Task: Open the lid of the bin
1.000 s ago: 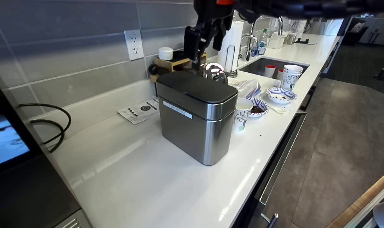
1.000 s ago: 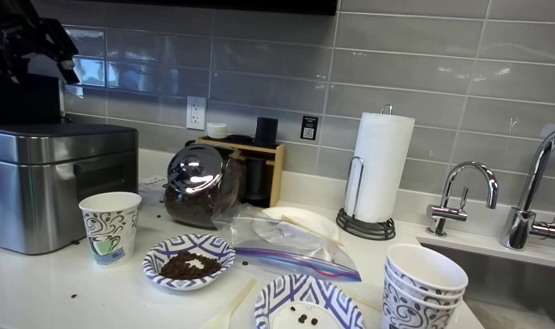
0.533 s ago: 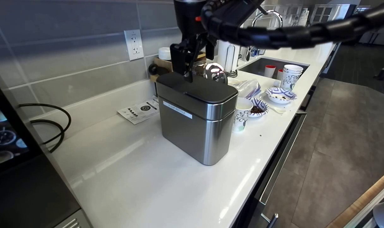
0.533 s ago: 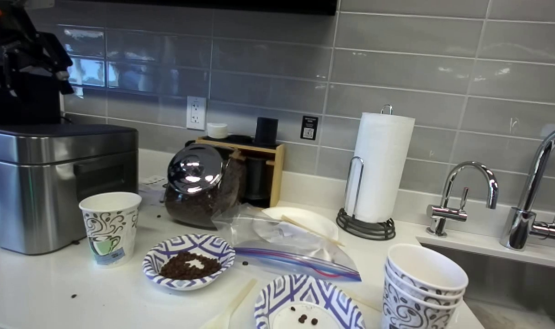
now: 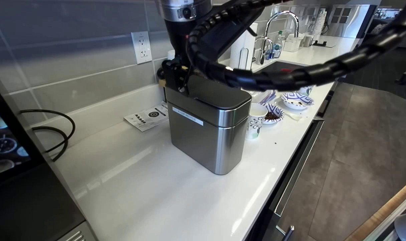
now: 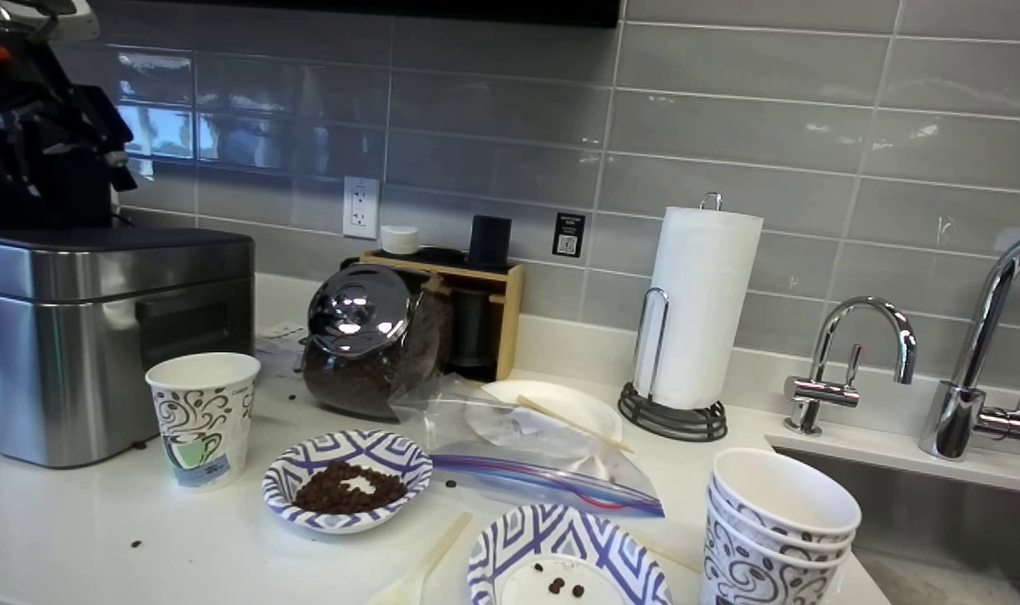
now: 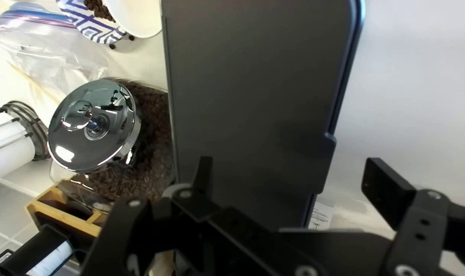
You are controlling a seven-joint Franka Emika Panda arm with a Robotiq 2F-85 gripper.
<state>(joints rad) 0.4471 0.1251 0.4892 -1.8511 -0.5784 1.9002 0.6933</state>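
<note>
On the counter (image 5: 139, 187), mid-frame: bin (image 5: 203, 144) stood upright in an exterior view, its lid (image 5: 219, 96) closed flat on top.
Gripper (image 7: 290, 171): fingers (image 7: 387, 191) wide apart, clamped on nothing; a gap showed under the tips in an exterior view.
Tab (image 7: 326, 165) of lid: below and between the fingers in the wrist view, right of centre; one finger hung over the lid, one past its edge.
Lid's long axis: ran top to bottom in that view, roughly square to the closing line.
Next (judged): lower until the outer finger could hook the tab; closing high would likely miss.
White strip (image 5: 187, 116) on bin: small, seemed to read K-CUP RECYCLE.
Other writing: wall sticker (image 6: 568, 234) and leaflet (image 5: 148, 117) carried print too small to read; no brand made out.
</note>
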